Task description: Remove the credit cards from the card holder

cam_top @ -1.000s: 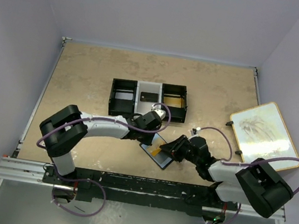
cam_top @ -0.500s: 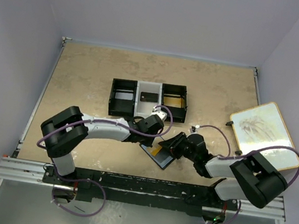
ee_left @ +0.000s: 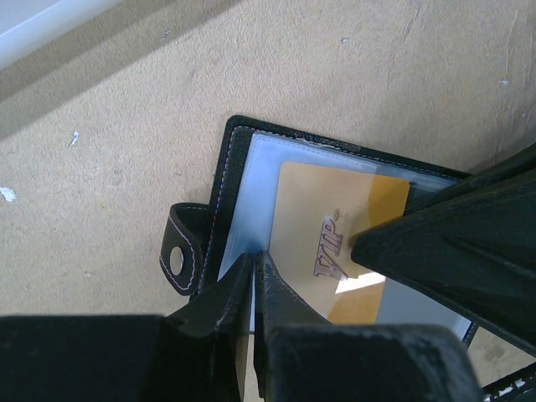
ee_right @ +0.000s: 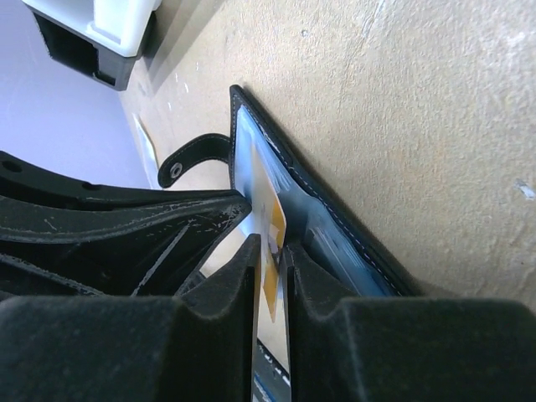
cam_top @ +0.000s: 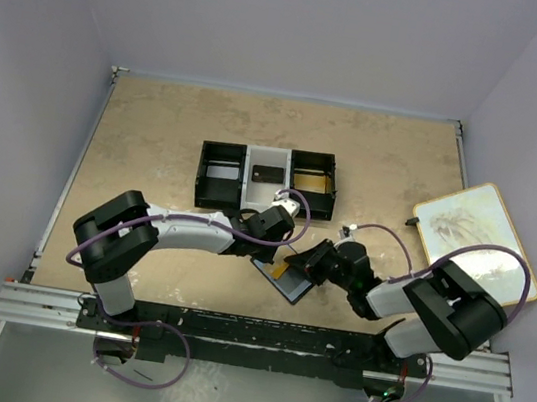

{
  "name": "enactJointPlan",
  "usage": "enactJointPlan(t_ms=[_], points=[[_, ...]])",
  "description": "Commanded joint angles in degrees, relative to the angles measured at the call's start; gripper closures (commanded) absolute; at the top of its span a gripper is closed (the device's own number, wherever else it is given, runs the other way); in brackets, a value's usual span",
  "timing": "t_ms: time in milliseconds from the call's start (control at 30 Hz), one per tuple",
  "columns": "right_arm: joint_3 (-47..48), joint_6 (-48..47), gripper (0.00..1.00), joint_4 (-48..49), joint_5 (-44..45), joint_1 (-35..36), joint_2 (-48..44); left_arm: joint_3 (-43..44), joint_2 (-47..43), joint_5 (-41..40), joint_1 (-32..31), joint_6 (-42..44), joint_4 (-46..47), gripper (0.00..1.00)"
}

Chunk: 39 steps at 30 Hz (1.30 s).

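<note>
From above: open black card holder [cam_top: 289, 283] flat on the tan desk [cam_top: 157, 134], close to the front edge, between the two arms. Left end effector [cam_top: 276, 251] down on its left side, right end effector [cam_top: 301, 265] down on its right side, tips nearly meeting. Plenty of bare desk to the left and at the back. Just behind the holder, a black-and-white tray [cam_top: 216, 198] with three boxes: a dark card [cam_top: 268, 174] in the middle box, a gold card [cam_top: 312, 180] in the right one. A board with a tree picture [cam_top: 466, 231] at the right edge of the desk.

From the left wrist, things too small to see from above: clear sleeve [ee_left: 251, 176] inside the holder, gold VIP card [ee_left: 327, 218] on it, snap strap [ee_left: 177, 251] sticking out to the left. Left tips nearly closed with a narrow gap, pinching the near edge of the sleeve. A black right finger lying across the card's right part.

From the right wrist, edge-on: narrow gap, pinching the gold VIP card, tilted up out of the holder. Left end effector close on the left. Bare desk on the right.
</note>
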Motion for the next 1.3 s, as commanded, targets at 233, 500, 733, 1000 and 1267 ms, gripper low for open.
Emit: enactJointPlan(t_ms=[233,500,733,1000,1267], points=[[-1.1,-1.9,0.93,16.2,-5.7,-0.2,7.9,-1.2,3.4,-0.5,0.2,0.2,-2.5,0.99],[-4.3,-2.2,0.96,7.5,-4.5,-1.0,1.0,-1.2,3.3,-0.9,0.1,0.5,-3.2,1.0],[-3.8,-2.6,0.8,1.0,-2.9,-1.0,-4.1,-0.3,3.3,-0.3,0.1,0.9,-3.4,1.0],[-2.7,-2.1,0.74,0.7,-0.4,-0.9,-4.2,0.1,2.9,0.2,0.1,0.8,-3.5,1.0],[-2.6,-1.8,0.75,1.4,-0.8,-0.9,-4.2,0.2,2.9,0.5,0.1,0.8,-3.2,1.0]])
